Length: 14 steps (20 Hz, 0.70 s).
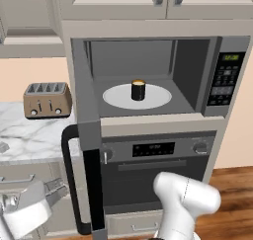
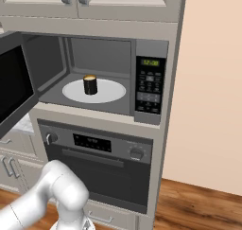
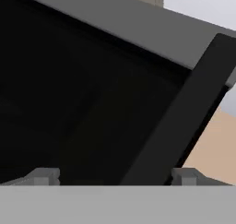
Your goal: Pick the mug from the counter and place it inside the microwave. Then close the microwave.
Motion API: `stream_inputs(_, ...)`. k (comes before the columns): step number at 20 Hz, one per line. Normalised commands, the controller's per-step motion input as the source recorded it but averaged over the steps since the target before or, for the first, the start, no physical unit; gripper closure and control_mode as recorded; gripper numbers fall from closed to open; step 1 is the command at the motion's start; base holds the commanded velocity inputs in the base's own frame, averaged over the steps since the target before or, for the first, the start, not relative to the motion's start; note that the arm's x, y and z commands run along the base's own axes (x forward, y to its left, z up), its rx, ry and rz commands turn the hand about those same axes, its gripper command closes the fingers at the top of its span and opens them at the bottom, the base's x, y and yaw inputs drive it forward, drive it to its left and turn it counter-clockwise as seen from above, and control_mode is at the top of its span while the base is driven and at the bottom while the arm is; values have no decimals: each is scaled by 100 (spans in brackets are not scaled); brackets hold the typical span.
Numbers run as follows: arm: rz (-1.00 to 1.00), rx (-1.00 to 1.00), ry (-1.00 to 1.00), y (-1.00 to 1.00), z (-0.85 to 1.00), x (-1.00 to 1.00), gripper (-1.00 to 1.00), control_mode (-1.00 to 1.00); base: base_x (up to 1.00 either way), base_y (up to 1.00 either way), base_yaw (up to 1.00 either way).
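Gripper (image 1: 55, 188) sits low at the left of the left base view, beside the outer face of the open microwave door (image 1: 89, 130). Its jaws are spread wide with nothing between them. In the hand view the two finger tips (image 3: 44, 176) stand far apart at the bottom, facing the dark glass of the door at close range, with the black handle (image 3: 184, 112) running diagonally across the right side. Whether the tips touch the glass cannot be told.

The door stands swung out toward the robot, edge-on in the left base view, its black handle (image 1: 71, 180) a long loop on the outer side.

Mug (image 1: 138, 90) stands upright inside the microwave (image 1: 148, 76), on the round white turntable (image 1: 118, 98), near its centre. Black wall, tan rim. In the right base view, the mug (image 2: 90, 84) sits slightly left of the plate's middle.

Button panel (image 1: 225, 79) to the right of the cavity carries a green display; the digits appear to read 12:00 in the right base view (image 2: 151, 62), but the button labels are too small to read.

Below the microwave is a knobbed oven (image 1: 153, 170) with a dark display strip whose characters are illegible.

To the left, a tan toaster (image 1: 47, 100) stands on the marble counter (image 1: 29, 135). No brand marks are legible.
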Motion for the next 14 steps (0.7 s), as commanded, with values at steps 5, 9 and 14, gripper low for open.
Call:
stream_inputs(5, 9, 12, 3, -63, 33, -28, -100, -100, 0, 0, 0)
stream_inputs(9, 9, 11, 3, -81, 28, -1, -100, -100, 0, 0, 0)
stream_inputs(14, 8, 10, 6, -89, 25, 0, -100, -100, 0, 0, 0)
